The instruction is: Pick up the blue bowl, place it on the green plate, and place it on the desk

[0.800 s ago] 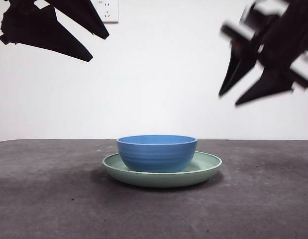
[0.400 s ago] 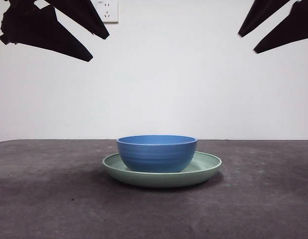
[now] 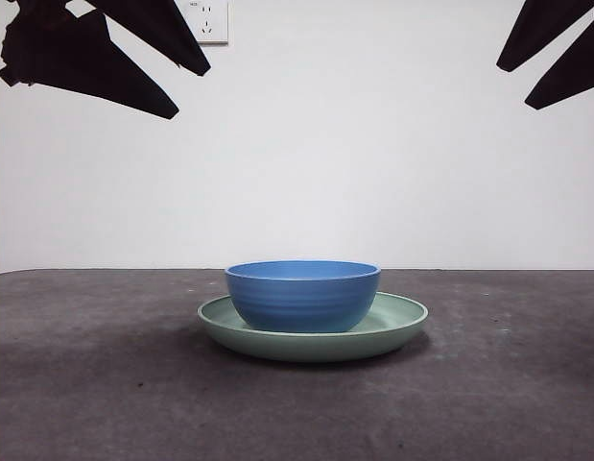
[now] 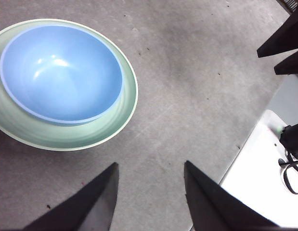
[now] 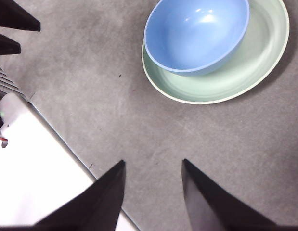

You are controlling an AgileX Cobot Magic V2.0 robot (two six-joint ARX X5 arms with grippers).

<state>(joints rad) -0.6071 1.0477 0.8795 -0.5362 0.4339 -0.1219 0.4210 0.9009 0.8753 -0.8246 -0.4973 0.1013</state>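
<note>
The blue bowl [image 3: 302, 294] sits upright inside the green plate [image 3: 402, 322], which rests on the dark grey desk [image 3: 105, 384] at mid-table. Both show in the left wrist view (bowl [image 4: 59, 72], plate [image 4: 67, 137]) and the right wrist view (bowl [image 5: 197, 33], plate [image 5: 235, 77]). My left gripper [image 4: 149, 171] is open and empty, high above the desk beside the plate, seen at the front view's top left [image 3: 177, 86]. My right gripper [image 5: 153, 168] is open and empty, high at the top right [image 3: 527, 86].
A white wall with a power socket [image 3: 205, 19] stands behind the desk. A white surface lies at the desk's edge in the left wrist view [image 4: 264, 183] and the right wrist view [image 5: 38, 168], with a cable on it.
The right gripper has risen and drawn back toward the top right corner, away from the bowl. The left gripper, bowl and plate have not moved.
</note>
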